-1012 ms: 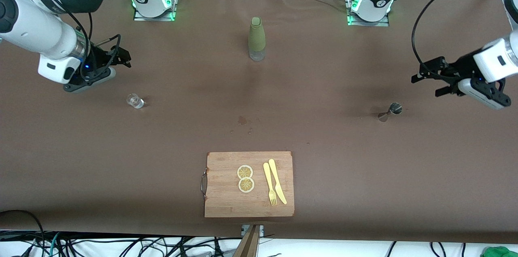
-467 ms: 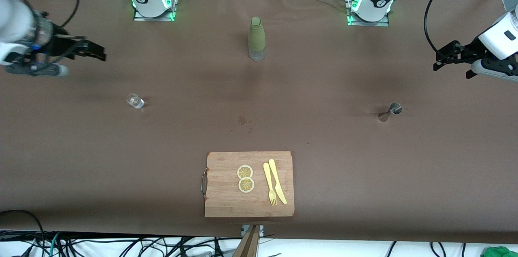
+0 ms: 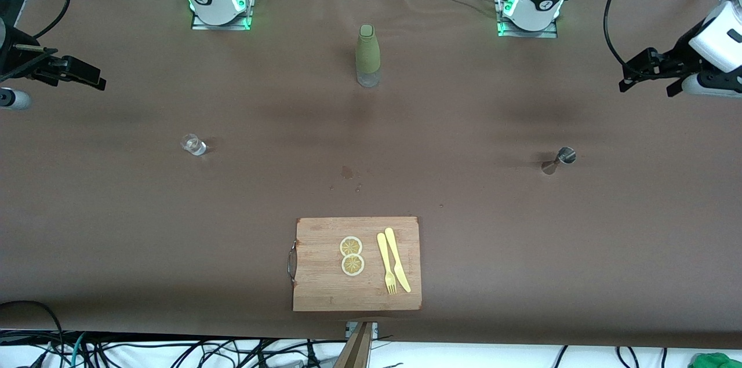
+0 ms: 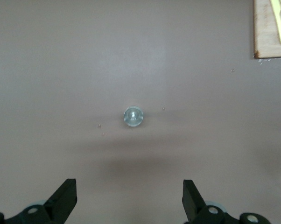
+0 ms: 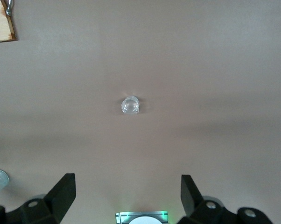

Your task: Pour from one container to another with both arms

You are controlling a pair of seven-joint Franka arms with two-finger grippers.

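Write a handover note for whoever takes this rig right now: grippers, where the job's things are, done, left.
Left gripper: open, empty, raised over the table at the left arm's end, above the jigger.
Right gripper: open, empty, raised over the right arm's end.
Glass cup: upright on the table toward the right arm's end, untouched.
Jigger: on the table toward the left arm's end, free of both grippers.
Bottle: standing between the two bases. Cutting board with lemon slices, fork and knife: nearest the front camera.
Done: nothing visibly grasped or poured.
Left: pick up the cup and the jigger, bring them together, pour the cup into the jigger.
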